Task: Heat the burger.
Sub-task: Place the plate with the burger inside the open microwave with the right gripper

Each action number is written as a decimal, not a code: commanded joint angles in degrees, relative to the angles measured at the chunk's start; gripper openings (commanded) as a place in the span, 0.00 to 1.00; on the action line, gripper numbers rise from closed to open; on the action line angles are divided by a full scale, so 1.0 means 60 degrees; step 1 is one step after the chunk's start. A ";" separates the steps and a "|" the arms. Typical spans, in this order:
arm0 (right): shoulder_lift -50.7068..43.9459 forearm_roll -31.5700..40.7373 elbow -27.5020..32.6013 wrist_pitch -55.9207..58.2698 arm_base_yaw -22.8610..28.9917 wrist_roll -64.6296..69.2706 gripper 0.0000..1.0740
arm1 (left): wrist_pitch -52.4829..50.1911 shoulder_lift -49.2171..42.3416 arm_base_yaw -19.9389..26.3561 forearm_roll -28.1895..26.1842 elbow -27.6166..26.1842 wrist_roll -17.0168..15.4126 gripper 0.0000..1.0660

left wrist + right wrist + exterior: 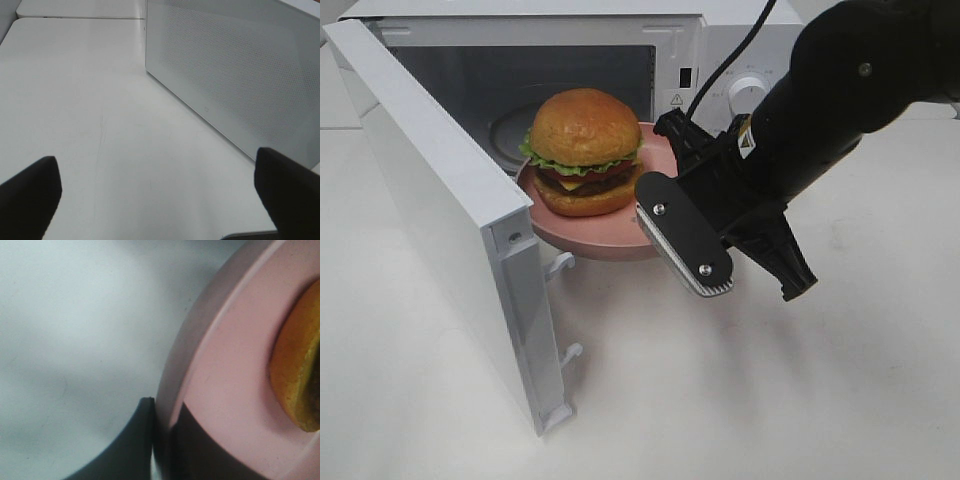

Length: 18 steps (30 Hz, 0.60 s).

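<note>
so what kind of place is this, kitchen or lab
Probably a lab bench, not a kitchen: a microwave sits open on a white table, and a robot gripper grips the pink plate carrying the burger.

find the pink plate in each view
Exterior high: centre, pink plate under the burger at the open microwave.
Left wrist: not in it.
Right wrist: plate fills much of the frame, rim pinched in the right gripper.
Shared landmark: the burger's bun.

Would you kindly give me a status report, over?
Right gripper shut on plate rim. Left gripper open, empty. Burger on plate at open microwave. Nothing blocking.
</note>
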 commanded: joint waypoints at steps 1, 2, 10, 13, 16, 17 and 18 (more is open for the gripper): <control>0.0038 0.0105 -0.0353 -0.0468 0.0000 -0.0067 0.00 | -0.0124 -0.0143 0.0019 -0.0010 0.0000 -0.0048 0.92; 0.0153 0.0124 -0.0554 -0.0363 0.0000 -0.0115 0.00 | -0.0124 -0.0143 0.0019 -0.0010 0.0000 -0.0048 0.92; 0.0773 0.0124 -0.1518 0.0353 0.0000 -0.0143 0.00 | -0.0124 -0.0143 0.0019 -0.0010 0.0000 -0.0048 0.92; 0.0936 0.0124 -0.1757 0.0430 0.0000 -0.0143 0.00 | -0.0124 -0.0143 0.0019 -0.0010 0.0000 -0.0048 0.92; 0.1136 0.0124 -0.2015 0.0563 0.0000 -0.0143 0.00 | -0.0124 -0.0143 0.0019 -0.0010 0.0000 -0.0048 0.92; 0.1270 0.0143 -0.2206 0.0573 0.0000 -0.0143 0.00 | -0.0124 -0.0143 0.0019 -0.0010 0.0000 -0.0048 0.92; 0.1270 0.0143 -0.2206 0.0573 0.0000 -0.0143 0.00 | -0.0124 -0.0143 0.0019 -0.0010 0.0000 -0.0048 0.92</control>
